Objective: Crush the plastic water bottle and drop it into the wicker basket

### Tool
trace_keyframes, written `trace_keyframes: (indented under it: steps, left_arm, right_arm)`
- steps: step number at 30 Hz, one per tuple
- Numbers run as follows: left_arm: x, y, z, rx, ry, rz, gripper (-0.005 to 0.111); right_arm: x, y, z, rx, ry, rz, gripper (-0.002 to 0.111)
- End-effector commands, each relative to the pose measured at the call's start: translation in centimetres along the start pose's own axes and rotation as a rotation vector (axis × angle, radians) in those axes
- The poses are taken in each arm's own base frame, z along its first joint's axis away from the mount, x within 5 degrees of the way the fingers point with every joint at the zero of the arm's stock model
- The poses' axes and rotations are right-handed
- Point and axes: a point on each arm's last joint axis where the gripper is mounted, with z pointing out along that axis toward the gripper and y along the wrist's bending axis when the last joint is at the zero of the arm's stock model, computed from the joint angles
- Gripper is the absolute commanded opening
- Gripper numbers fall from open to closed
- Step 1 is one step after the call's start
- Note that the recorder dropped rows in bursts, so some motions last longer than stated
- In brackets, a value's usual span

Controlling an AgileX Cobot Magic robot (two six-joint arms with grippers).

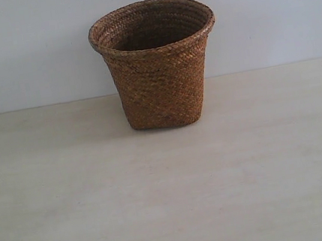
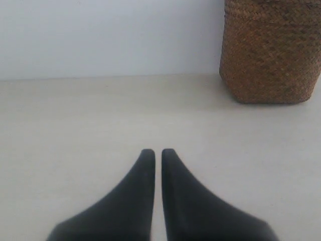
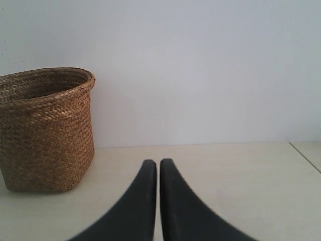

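**A:** Basket first. Where does it sit?

**B:** The tall brown woven wicker basket [image 1: 158, 78] has a round flared rim and tapers to a narrower base. It stands upright on the pale off-white table [image 1: 173, 203]. In the exterior view it lies toward 12 o'clock from the table's centre, at the far edge, near the plain pale blue wall [image 1: 17, 51].

**A:** Contents?

**B:** Cannot tell. Only the upper inner coils show. Below them the inside is dark, and the near rim hides the bottom.

**A:** Left pincer?

**B:** The left gripper [image 2: 157, 153] has two black tapered fingers and is closed. The tips sit side by side with only a thin slit between them, and nothing is held. It hangs over bare table, well apart from the basket. Its wrist view catches only the basket's lower body and base.

**A:** Right pincer?

**B:** Same reading. The right gripper [image 3: 158, 163] is closed, its black fingertips nearly touching and gripping nothing. It is over bare table, apart from the basket. Its wrist view shows the basket from rim to base, cut at one side, with the wall behind it.

**A:** Anything touching the basket?

**B:** Only the table under its base.
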Motion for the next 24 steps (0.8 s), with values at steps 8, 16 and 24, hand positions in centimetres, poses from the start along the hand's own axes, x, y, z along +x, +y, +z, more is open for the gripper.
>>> trace_keyframes:
  steps: [8, 16, 24]
  left_arm:
    - [0.1, 0.0, 0.0, -0.003, -0.004, 0.007, 0.004]
    - [0.1, 0.0, 0.0, -0.003, -0.004, 0.007, 0.004]
    - [0.1, 0.0, 0.0, -0.003, -0.004, 0.007, 0.004]
  right_arm:
    - [-0.1, 0.0, -0.1, 0.007, -0.012, 0.0, 0.0]
    - [-0.1, 0.0, -0.1, 0.007, -0.012, 0.016, 0.0]
    - [2.9, -0.6, 0.2, 0.056, 0.056, 0.07, 0.0]
